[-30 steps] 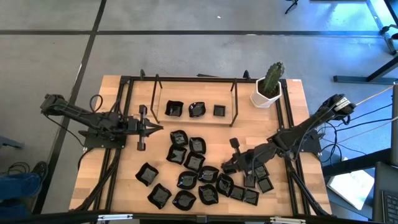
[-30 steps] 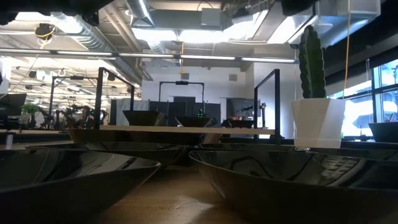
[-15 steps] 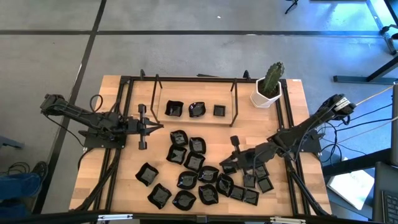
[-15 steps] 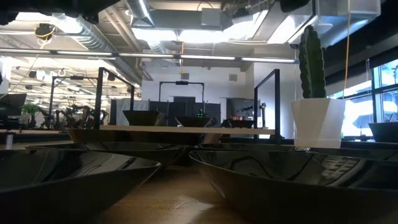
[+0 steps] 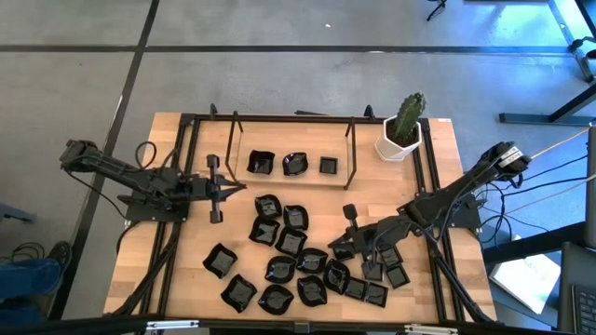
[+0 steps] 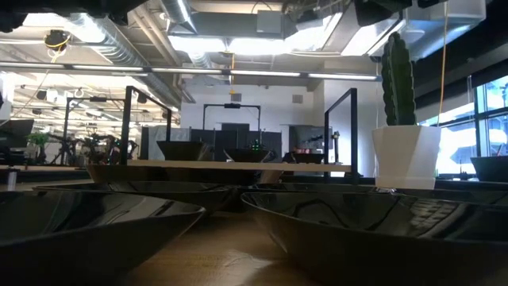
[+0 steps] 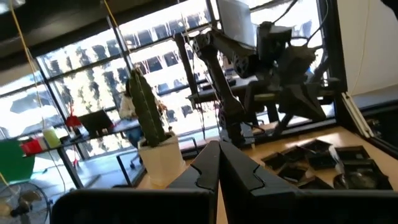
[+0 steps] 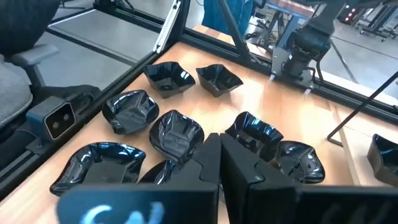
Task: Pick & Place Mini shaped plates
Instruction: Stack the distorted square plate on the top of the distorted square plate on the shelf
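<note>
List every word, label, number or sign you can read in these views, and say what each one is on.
None can be read.
A pale blurred marking shows on the right gripper's own housing in the right wrist view; too blurred to read.
The mini shaped plates, the white pot with the cactus, and the shut left gripper carry no visible text.

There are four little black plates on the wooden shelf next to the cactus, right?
Not quite. The high view shows three little black plates on the wooden shelf, not four. The cactus does stand beside it.
</note>
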